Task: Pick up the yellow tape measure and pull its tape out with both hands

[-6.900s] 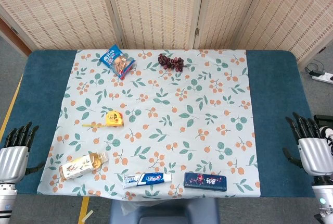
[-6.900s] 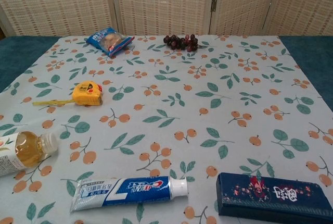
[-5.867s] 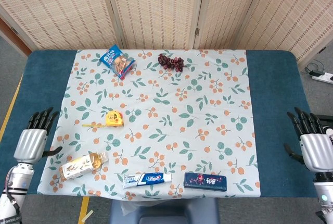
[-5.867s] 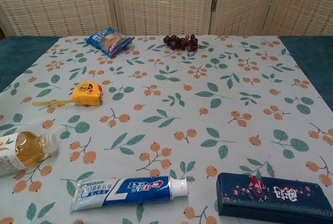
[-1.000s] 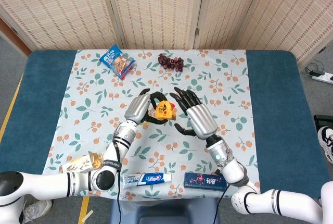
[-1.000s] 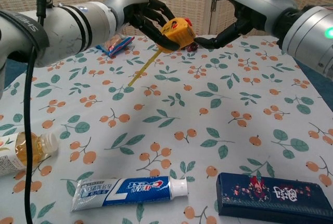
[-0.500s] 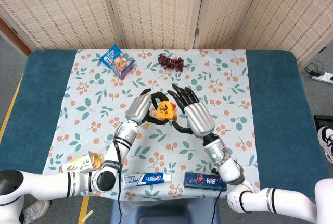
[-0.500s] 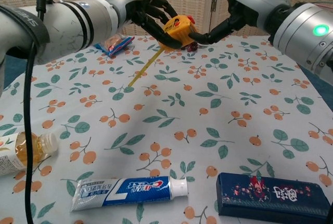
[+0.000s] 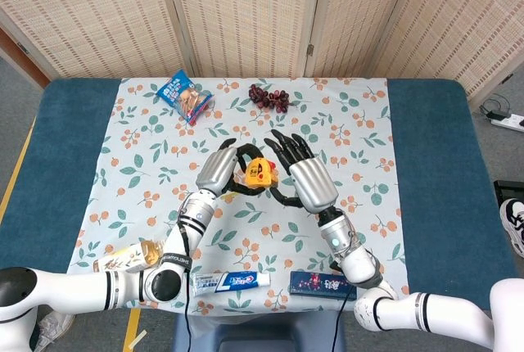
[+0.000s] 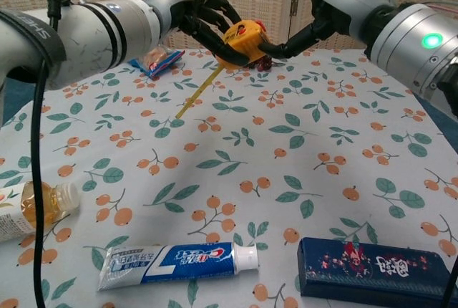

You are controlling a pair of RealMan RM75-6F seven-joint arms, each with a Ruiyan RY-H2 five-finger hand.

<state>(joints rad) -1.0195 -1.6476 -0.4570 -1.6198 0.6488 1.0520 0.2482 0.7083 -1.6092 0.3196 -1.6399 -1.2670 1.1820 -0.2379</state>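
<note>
Hands are meeting above the cloth's middle: your left hand [image 10: 204,21] is gripping the yellow tape measure [image 10: 243,41] aloft, your right hand [image 10: 304,3] is touching its side, fingers spread, while a short strip of tape [image 10: 197,93] is dangling

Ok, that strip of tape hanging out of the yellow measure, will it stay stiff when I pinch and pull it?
Probably fairly stiff: the tape juts down and to the left from the tape measure in the left hand without drooping. It looks thin and narrow, so it may slip or kink under the right hand.

Overhead head view; low chest view
</note>
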